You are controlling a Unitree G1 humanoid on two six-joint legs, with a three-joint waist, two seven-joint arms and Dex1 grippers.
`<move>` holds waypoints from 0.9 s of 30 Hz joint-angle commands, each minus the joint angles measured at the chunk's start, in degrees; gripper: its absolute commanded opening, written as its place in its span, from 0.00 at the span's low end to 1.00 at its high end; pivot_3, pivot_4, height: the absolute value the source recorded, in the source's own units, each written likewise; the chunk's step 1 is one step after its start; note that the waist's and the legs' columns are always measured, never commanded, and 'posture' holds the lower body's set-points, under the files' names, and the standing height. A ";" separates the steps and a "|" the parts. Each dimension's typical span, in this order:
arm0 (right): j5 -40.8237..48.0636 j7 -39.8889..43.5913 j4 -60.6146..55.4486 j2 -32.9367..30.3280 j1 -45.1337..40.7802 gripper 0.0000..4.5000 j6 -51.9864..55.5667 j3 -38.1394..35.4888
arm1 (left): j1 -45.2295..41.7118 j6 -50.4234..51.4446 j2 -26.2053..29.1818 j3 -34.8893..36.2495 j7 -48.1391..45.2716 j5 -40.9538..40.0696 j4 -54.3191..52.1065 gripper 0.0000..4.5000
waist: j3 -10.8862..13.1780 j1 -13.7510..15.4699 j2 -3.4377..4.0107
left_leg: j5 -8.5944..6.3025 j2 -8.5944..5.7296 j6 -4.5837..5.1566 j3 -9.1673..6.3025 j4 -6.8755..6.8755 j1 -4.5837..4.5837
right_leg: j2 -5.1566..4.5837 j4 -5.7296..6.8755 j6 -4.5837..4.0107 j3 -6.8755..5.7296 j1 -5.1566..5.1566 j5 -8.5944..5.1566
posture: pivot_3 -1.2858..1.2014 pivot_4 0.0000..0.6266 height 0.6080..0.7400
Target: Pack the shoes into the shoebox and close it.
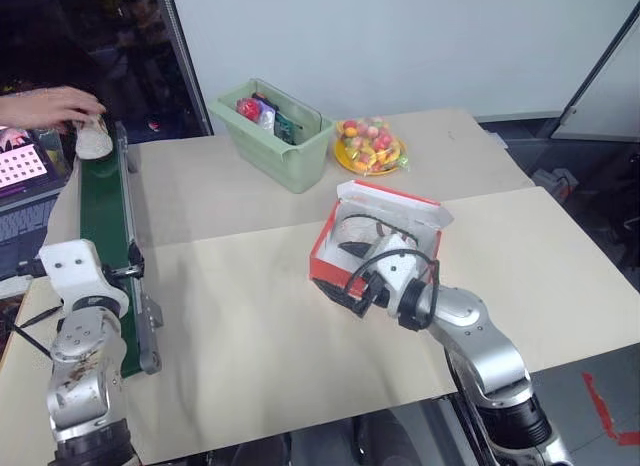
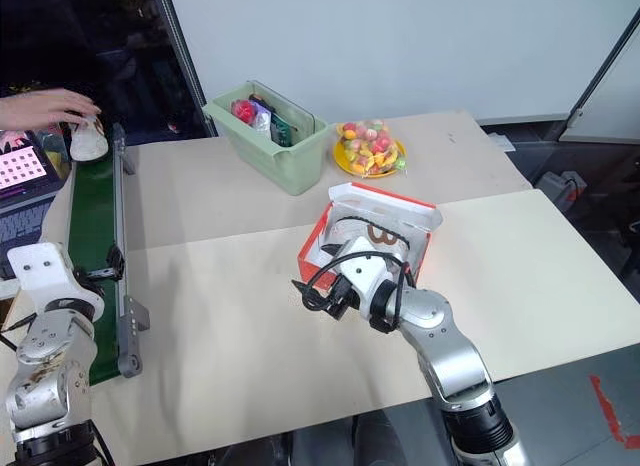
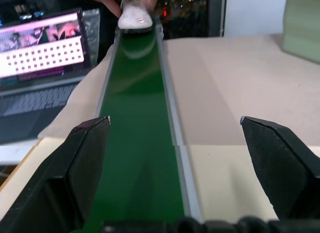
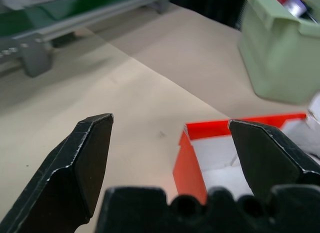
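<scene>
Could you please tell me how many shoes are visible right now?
2: one shoe under a person's hand at the green conveyor's far end, another inside the open shoebox, partly hidden.

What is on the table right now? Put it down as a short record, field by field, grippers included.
shoebox: red-orange, lid up, mid-table
shoe in box: one cream sneaker inside
second shoe: at far end of the green conveyor, a person's hand on it
left gripper: open, empty, aimed along the conveyor
right gripper: open, empty, at the shoebox's near corner
green bin: beyond the shoebox, items inside
yellow plate: beside the bin, colourful small items
laptop: beside the conveyor
</scene>
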 commanded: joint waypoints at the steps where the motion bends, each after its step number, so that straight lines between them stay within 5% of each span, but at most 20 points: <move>1: 1.22 2.65 0.02 -1.27 -0.71 0.97 -3.76 0.25 | -0.07 -0.84 0.56 0.30 0.95 0.98 -0.48 1.00 | 0.00 0.03 -0.01 | 0.00 0.00 0.00 0.00 0.00 0.00 | -0.01 -0.02 0.00 0.00 0.02 0.00 | 0.52 0.24 1.00; 13: 15.94 18.25 -0.85 -7.31 -1.02 0.97 -0.39 -0.85 | -0.95 -0.83 0.64 -0.75 2.41 1.84 0.86 1.00 | 0.01 0.24 -0.06 | -0.05 0.01 0.08 -0.03 0.00 0.05 | -0.01 -0.09 0.01 -0.03 0.13 -0.01 | 0.52 0.24 1.00; 27: 16.33 18.49 0.43 -7.41 -2.17 0.97 -0.06 0.56 | 0.21 -0.36 0.87 0.07 2.63 2.49 0.00 1.00 | 0.02 0.34 -0.08 | -0.06 0.01 0.07 -0.04 0.00 0.06 | -0.02 -0.10 0.02 -0.04 0.14 -0.01 | 0.52 0.24 1.00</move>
